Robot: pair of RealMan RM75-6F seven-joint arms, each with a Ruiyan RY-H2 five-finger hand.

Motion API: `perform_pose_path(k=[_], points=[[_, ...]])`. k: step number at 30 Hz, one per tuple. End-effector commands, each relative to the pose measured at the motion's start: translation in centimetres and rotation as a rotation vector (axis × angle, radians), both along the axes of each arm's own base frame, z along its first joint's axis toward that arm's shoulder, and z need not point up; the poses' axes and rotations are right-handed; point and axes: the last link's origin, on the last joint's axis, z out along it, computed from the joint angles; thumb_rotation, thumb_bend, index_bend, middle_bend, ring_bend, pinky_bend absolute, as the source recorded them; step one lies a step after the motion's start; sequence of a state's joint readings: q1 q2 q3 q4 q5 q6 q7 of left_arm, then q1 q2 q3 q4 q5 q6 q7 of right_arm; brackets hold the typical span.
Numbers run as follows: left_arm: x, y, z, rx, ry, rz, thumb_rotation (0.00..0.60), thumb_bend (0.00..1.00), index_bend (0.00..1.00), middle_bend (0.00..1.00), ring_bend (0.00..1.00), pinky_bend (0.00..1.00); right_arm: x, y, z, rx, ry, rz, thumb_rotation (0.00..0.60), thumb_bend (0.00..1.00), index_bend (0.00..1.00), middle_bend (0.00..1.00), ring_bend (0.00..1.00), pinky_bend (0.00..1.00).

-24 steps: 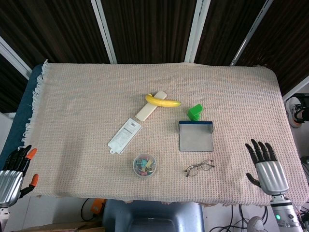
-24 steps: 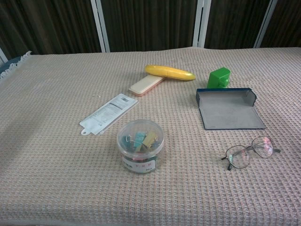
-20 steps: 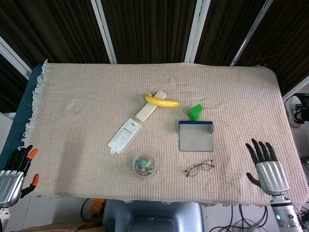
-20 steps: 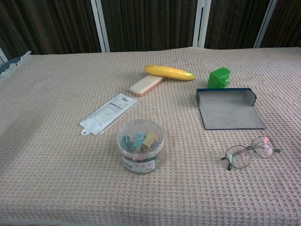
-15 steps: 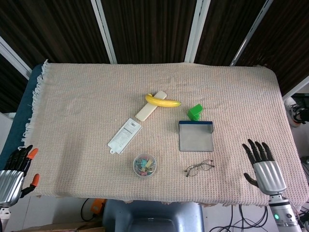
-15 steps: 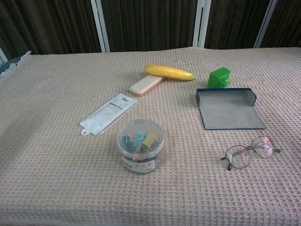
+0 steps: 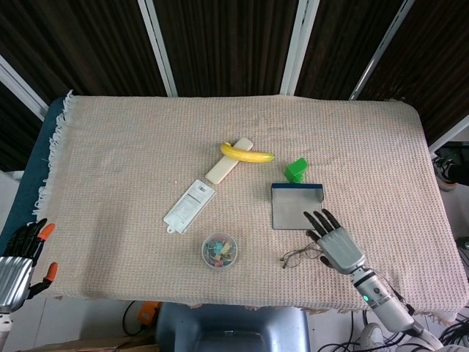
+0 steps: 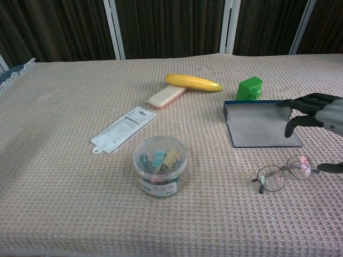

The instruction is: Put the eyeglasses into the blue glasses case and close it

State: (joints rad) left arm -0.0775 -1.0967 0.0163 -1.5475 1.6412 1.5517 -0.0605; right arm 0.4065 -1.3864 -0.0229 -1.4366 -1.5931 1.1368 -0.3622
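The right hand (image 7: 335, 245) hovers spread and empty above the glasses (image 7: 301, 255), beside the open case (image 7: 297, 207). The left hand (image 7: 17, 262) idles, fingers apart, off the table's (image 7: 110, 147) corner.

You have one pair of glasses (image 7: 301, 255) and one open blue case (image 7: 297, 206) on the surface (image 7: 117, 147). There is one banana (image 7: 247, 153), one cream bar (image 7: 229, 170) lying under it, one green block (image 7: 296, 170), one flat white packet (image 7: 189, 205) and one clear tub (image 7: 220, 250) of coloured clips. The clips inside are too jumbled for you to count. You see two hands: the left hand (image 7: 16, 264) and the right hand (image 7: 336, 246).
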Motion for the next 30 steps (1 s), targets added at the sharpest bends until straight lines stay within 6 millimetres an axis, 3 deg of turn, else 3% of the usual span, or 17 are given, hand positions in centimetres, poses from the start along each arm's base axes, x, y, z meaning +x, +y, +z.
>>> perform_pose_path(k=[1,8,21,30], points=[[0.0,0.0,0.0,0.000,-0.001,-0.002,0.600,0.42,0.00,0.00,0.00,0.07,1.1,-1.2,-1.5,0.024,0.023,0.038,0.600,0.33,0.50,0.00,0.00,0.00],[0.0,-0.1,0.1,0.004,-0.003,-0.003,0.600,0.43,0.00,0.00,0.00,0.07,1.6,-1.9,-3.1,0.056,0.039,0.049,0.600,0.41,0.57,0.01,0.00,0.00],[-0.1,-0.2,0.2,0.008,-0.005,-0.004,0.600,0.43,0.00,0.00,0.00,0.07,1.1,-1.7,-3.7,0.082,0.074,0.036,0.600,0.45,0.60,0.02,0.00,0.00],[-0.1,-0.2,0.2,0.004,-0.006,-0.003,0.600,0.43,0.00,0.00,0.00,0.07,0.8,-1.6,-4.2,0.101,0.089,0.026,0.600,0.54,0.65,0.03,0.00,0.00]])
